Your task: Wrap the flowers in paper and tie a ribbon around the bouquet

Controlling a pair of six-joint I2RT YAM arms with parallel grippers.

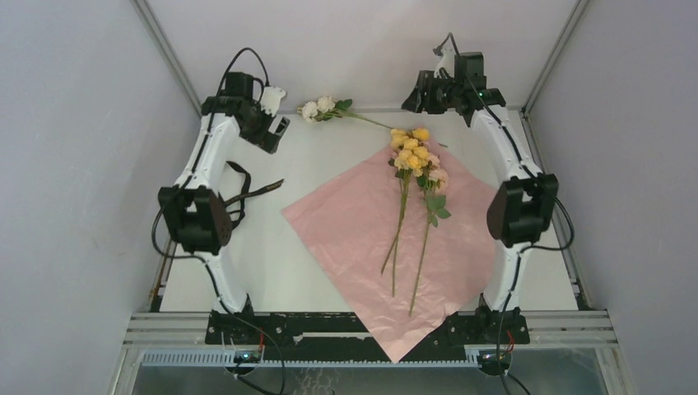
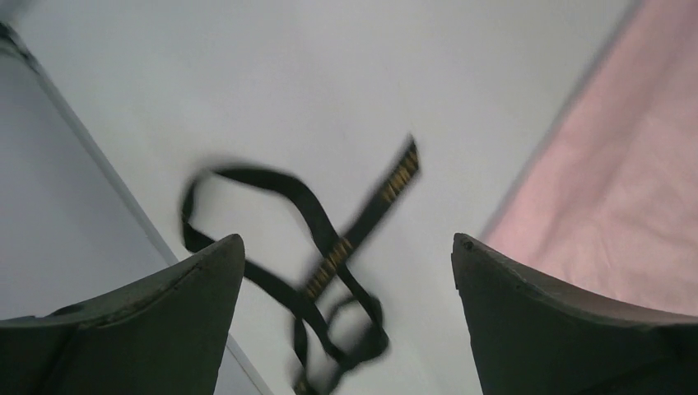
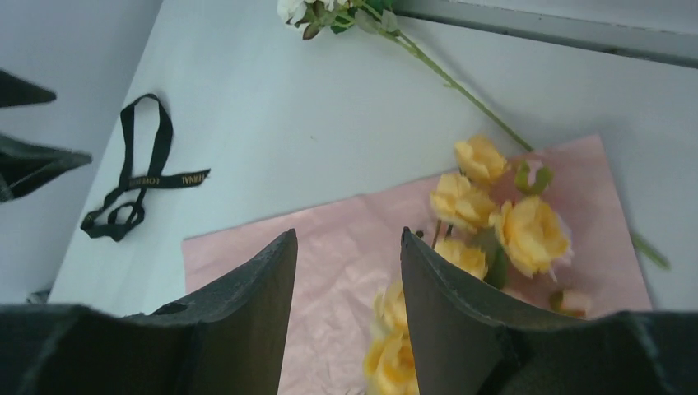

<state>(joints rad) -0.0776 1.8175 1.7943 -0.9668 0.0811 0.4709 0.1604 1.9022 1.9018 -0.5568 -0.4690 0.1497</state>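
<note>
Right tool half-parted, empty, above the yellow flowers lying on the paper. Left tool wide, empty, over the ribbon on the table. Risk: the white spray lies off the paper, so folding now would leave it out.

The ribbon, lying left of the paper, is showing blurred in the left wrist view. Its gold lettering is smearing past reading, and its lowest loop is running off the bottom edge. The right edge is cutting the paper.

From above, the left arm is covering the ribbon's end farthest from the paper.

In the right wrist view, the right gripper's fingers are hiding the paper's near part. The flowers on the paper are blurring out at the bottom edge. The top edge is clipping the white spray beyond the paper.
</note>
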